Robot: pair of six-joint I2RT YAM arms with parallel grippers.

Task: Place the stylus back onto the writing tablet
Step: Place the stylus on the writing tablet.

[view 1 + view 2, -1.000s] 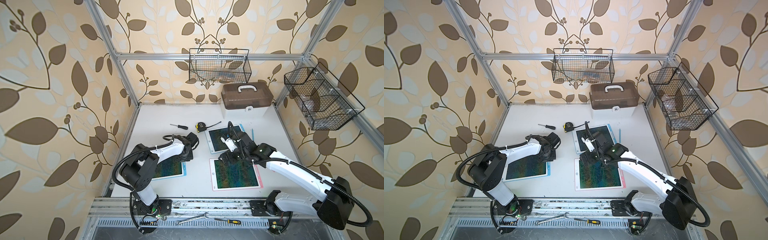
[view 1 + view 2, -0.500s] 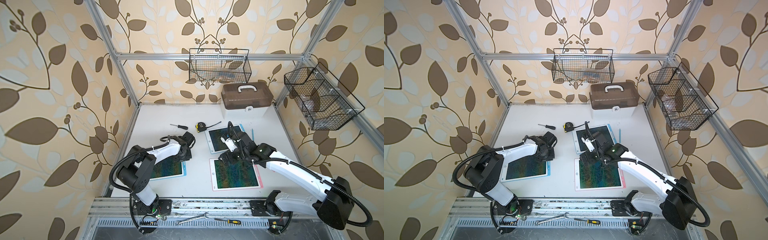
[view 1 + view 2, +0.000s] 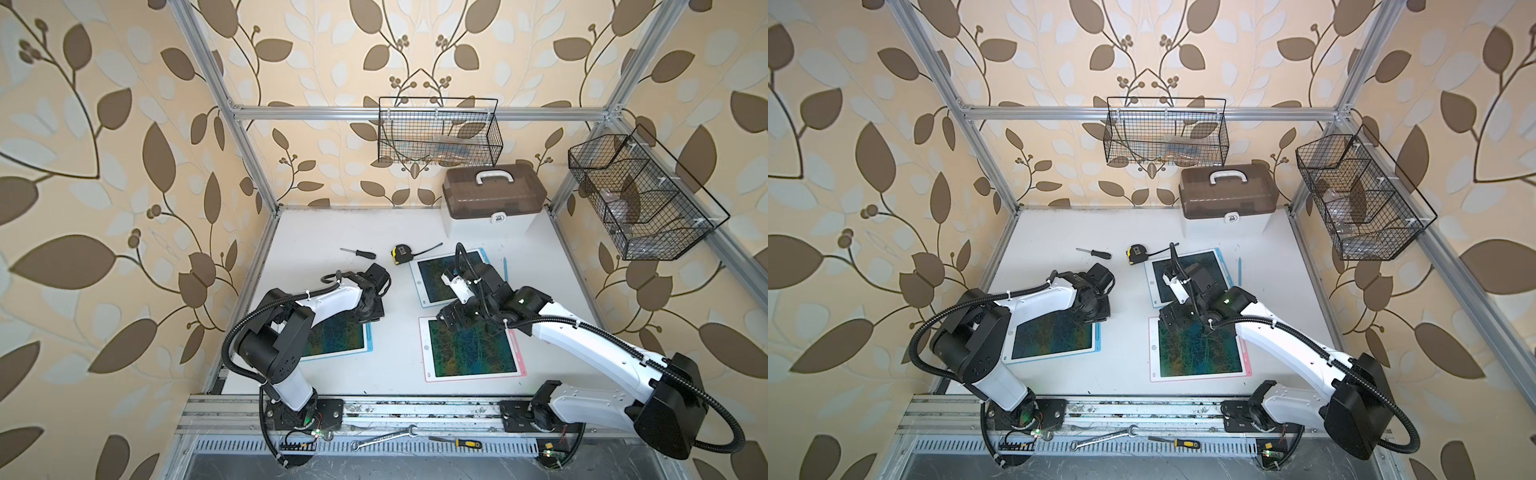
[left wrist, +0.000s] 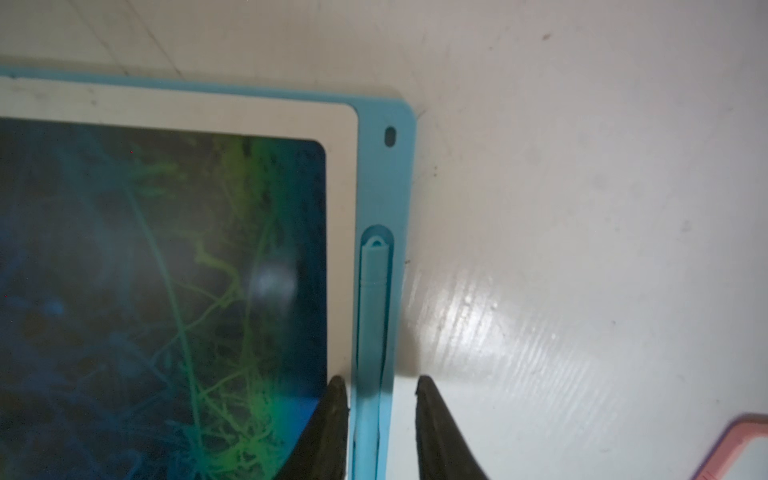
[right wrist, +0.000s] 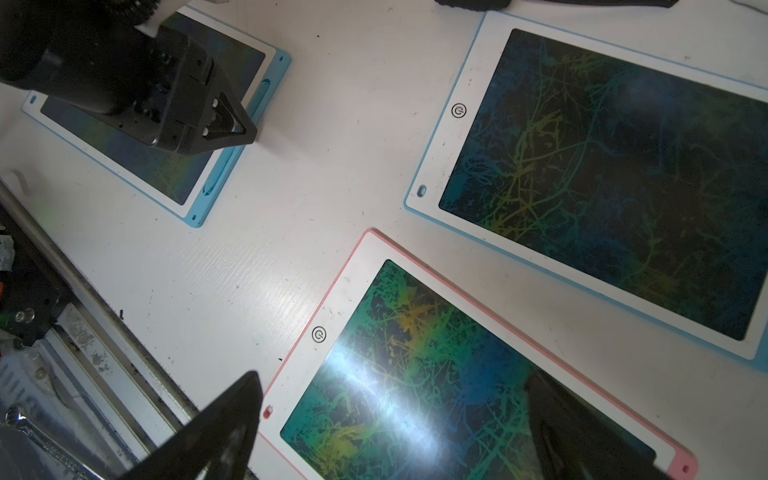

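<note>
Counter: three writing tablets are carried on a white counter, seen in both top views.
Task tablet: a flat blue-framed writing tablet, its dark screen scribbled in green, is laid near the counter's front-left corner.
Stylus: a slim light-blue plastic stylus is seated lengthwise in the groove along that tablet's blue side rim, its looped end pointed away from the tool.
Left tool: the left tool is set low over the rim with its black jaws slightly parted. The stylus is straddled with a narrow gap on each side, so nothing is gripped.
Right tool: the right tool is spread wide and empty above a corner of a pink-framed writing tablet, which is laid near the front edge.
Second tablet: another blue-framed tablet is laid behind the pink one, partly covered by the right arm.
Loose stylus: a second blue stylus is laid on the counter between that tablet and the right edge.
Other things: a black-handled screwdriver and a yellow-and-black tape measure are laid further back. A white box with a brown lid is stood at the back edge, towards the right corner.
</note>
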